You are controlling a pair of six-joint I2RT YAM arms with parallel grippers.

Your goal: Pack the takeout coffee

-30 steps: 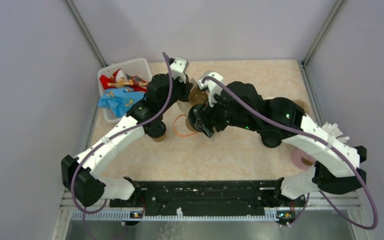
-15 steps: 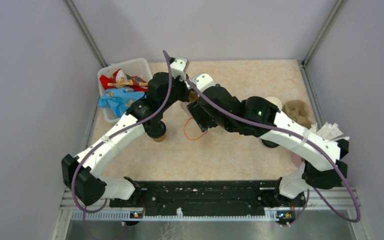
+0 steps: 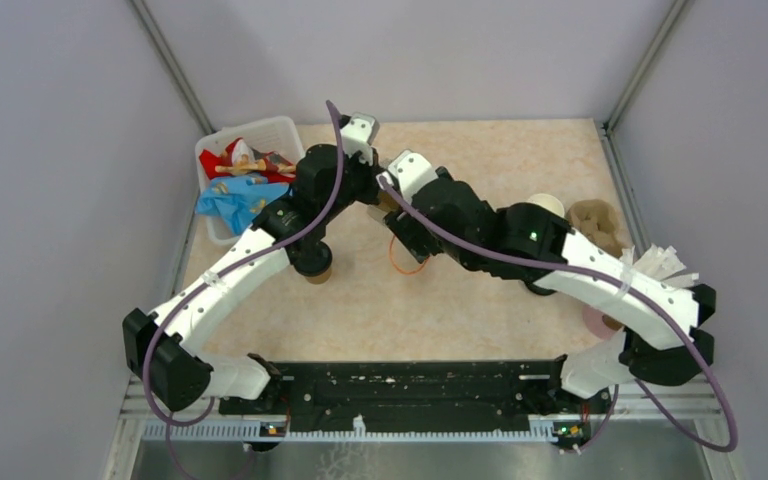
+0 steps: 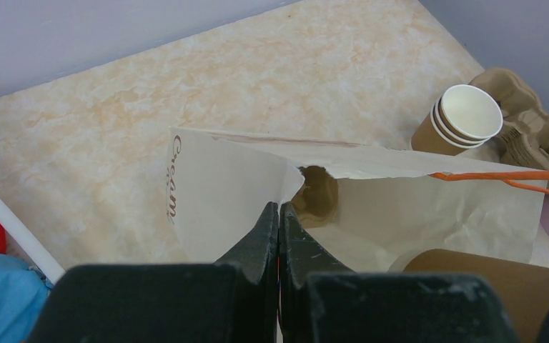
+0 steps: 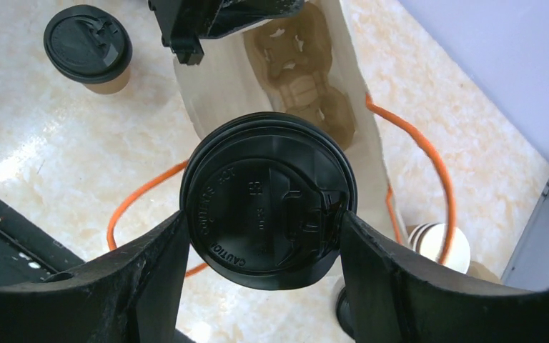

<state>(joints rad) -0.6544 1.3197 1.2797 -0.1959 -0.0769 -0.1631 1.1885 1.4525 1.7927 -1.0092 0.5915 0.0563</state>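
Between the fingers of the right gripper [image 5: 264, 218], a lidded coffee cup [image 5: 268, 193] is clamped, straight above an open paper bag [image 5: 214, 96] holding a pulp tray [image 5: 300, 78]. The left gripper [image 4: 278, 218] pinches the bag's edge, jaws together. The second lidded cup [image 5: 87, 44] stands beyond the right gripper, beside the bag.

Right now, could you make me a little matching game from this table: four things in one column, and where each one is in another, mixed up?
Things
1. white paper bag
2. nearer lidded cup (right wrist view)
3. farther lidded cup (right wrist view)
4. stack of open cups

Places
a. standing free on the table
b. between the right gripper's fingers
c. beside a pulp tray
d. edge pinched by the left gripper

Pairs: 1-d, 2-b, 3-a, 4-c
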